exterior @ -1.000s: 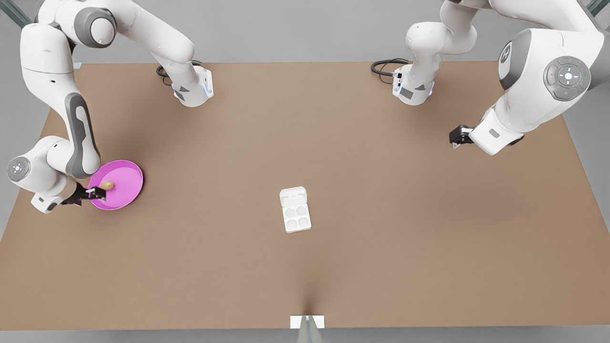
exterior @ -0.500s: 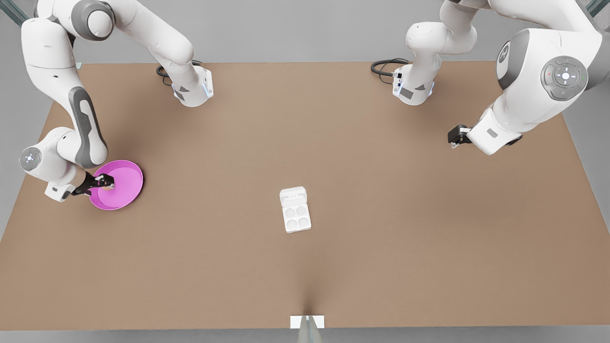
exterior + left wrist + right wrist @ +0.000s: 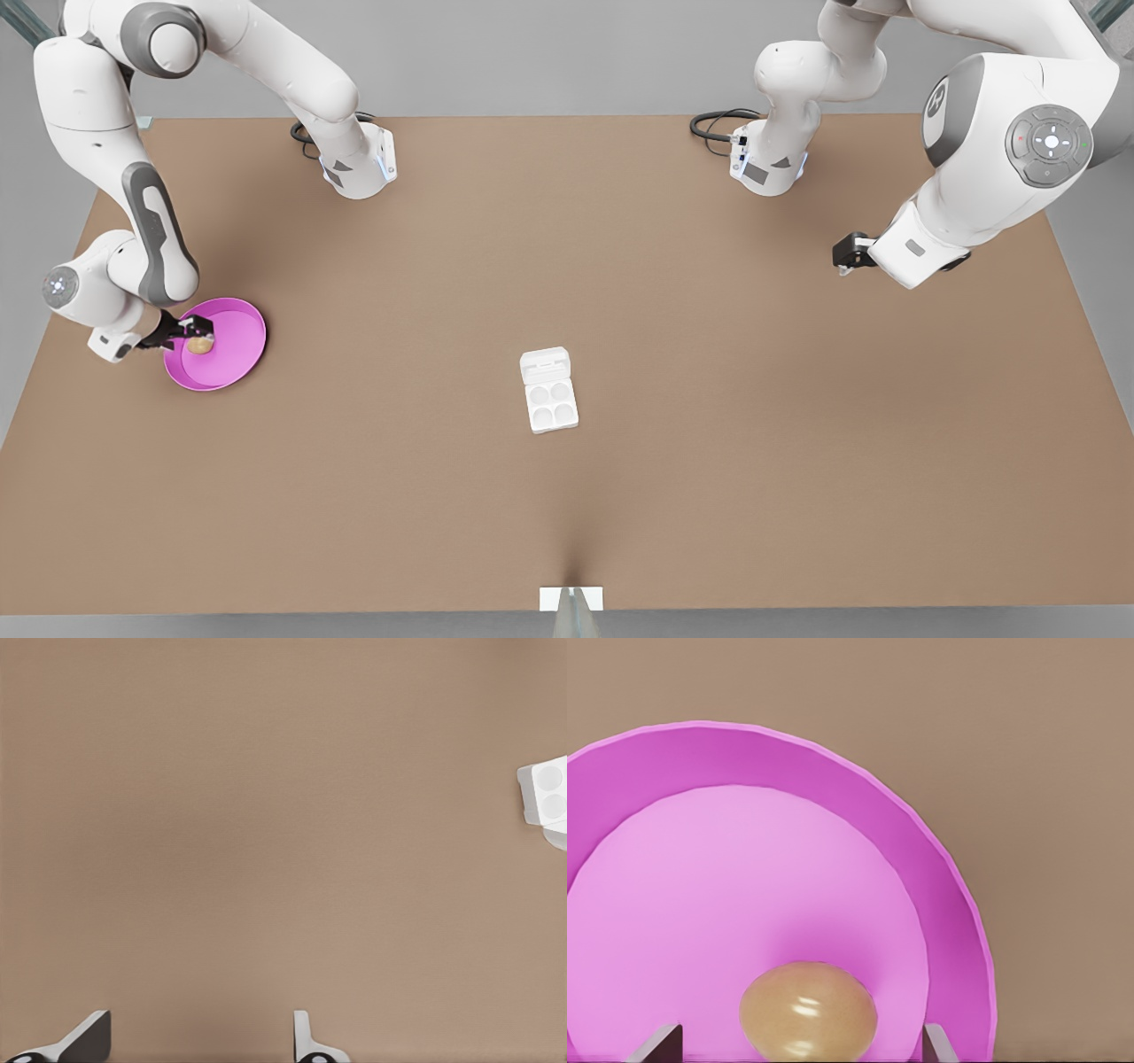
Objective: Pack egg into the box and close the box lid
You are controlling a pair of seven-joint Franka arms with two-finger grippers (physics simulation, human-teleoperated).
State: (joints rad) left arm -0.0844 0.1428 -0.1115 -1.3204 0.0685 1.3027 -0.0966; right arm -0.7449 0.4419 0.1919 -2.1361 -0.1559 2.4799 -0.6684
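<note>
Over pink dish [image 3: 232,354], right gripper [image 3: 200,334] fingers apart, straddling egg [image 3: 808,1008], not yet clamped. Risk: egg rolls from off-centre squeeze. Box [image 3: 550,403] mid-table, lid [image 3: 544,364] open. Left gripper [image 3: 197,1036] waits, fingers apart, above bare table [image 3: 709,372].

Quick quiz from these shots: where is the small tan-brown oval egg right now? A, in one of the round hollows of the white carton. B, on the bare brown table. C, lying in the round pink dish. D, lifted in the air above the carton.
C: the tan-brown oval egg lies in the round pink dish, between the open fingers of the right claw, while the white carton holds none.
</note>
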